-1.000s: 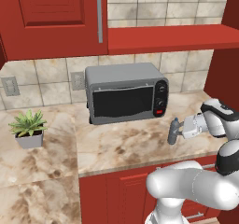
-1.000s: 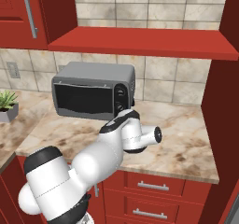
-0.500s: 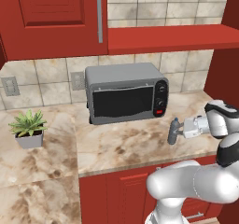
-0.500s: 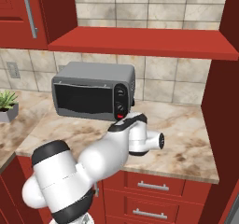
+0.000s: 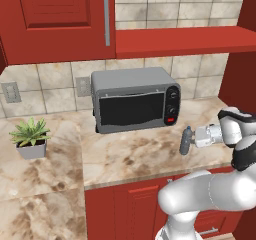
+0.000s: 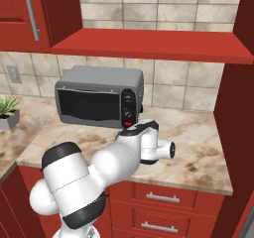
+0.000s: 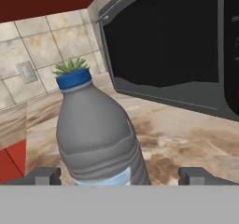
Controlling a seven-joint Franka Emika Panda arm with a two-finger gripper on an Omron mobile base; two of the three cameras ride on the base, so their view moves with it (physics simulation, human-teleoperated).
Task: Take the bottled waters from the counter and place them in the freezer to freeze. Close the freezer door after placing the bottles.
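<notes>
The gripper (image 7: 119,175) is wide open, with one fingertip on each side of the bottled water (image 7: 99,133), and it does not hold the bottle yet. The bottle (image 5: 185,140) stands upright on the counter (image 5: 125,156), in front of the right corner of the microwave (image 5: 134,104) and near the counter's front edge. The risk, I think, is that the fingers close while the bottle is not centred between them: one finger would push the light bottle first, and it could tip over or roll toward the edge. A grip too high on the sloped shoulder could also slip. The counter is beige-and-brown marbled stone over red cabinets (image 5: 127,209), with a tiled wall behind it, a red shelf (image 6: 149,43) above, and a small potted plant (image 5: 31,136) well apart on the left.
</notes>
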